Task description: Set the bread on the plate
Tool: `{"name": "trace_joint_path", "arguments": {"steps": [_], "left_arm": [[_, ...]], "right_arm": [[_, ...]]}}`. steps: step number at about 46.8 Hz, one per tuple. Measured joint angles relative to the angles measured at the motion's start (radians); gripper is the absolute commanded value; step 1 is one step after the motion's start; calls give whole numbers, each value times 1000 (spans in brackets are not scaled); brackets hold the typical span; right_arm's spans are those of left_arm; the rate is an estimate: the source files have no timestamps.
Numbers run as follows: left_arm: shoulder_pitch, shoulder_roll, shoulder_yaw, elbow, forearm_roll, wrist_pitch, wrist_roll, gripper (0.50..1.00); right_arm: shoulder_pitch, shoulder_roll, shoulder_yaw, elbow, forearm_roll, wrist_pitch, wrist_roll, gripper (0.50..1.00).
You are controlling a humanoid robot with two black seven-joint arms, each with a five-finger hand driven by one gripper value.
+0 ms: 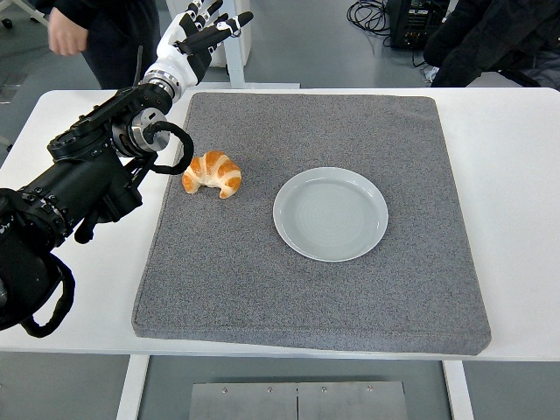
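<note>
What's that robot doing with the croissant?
Nothing has hold of the croissant yet. It lies on a grey mat on the white table, just left of an empty plate. The robot's left hand is raised past the far edge of the mat with its fingers spread, holding nothing. Its right arm is out of sight. A person stands at the far left corner. The bread is not on the plate at this point.

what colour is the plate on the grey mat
The plate is pale grey-white, plain with no pattern; the head view shows it clearly.
</note>
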Motion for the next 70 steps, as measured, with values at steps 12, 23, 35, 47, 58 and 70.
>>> {"name": "trace_joint_path", "arguments": {"steps": [12, 23, 35, 47, 58, 70], "left_arm": [[-2, 0, 0, 0, -1, 2, -2, 999], [-6, 0, -1, 0, -4, 4, -4, 999], [-17, 0, 3, 0, 4, 31, 0, 999], [-67, 0, 278, -57, 92, 20, 3, 999], [-85, 127, 330, -371, 135, -28, 92, 999], [-166, 277, 409, -528, 379, -25, 111, 999]], "right_arm": [[0, 0, 0, 0, 0, 0, 0, 1000], [0, 0, 0, 0, 0, 0, 0, 1000], [0, 0, 0, 0, 0, 0, 0, 1000], [0, 0, 0, 0, 0, 0, 0, 1000], [0, 0, 0, 0, 0, 0, 0, 1000], [0, 0, 0, 0, 0, 0, 0, 1000]]}}
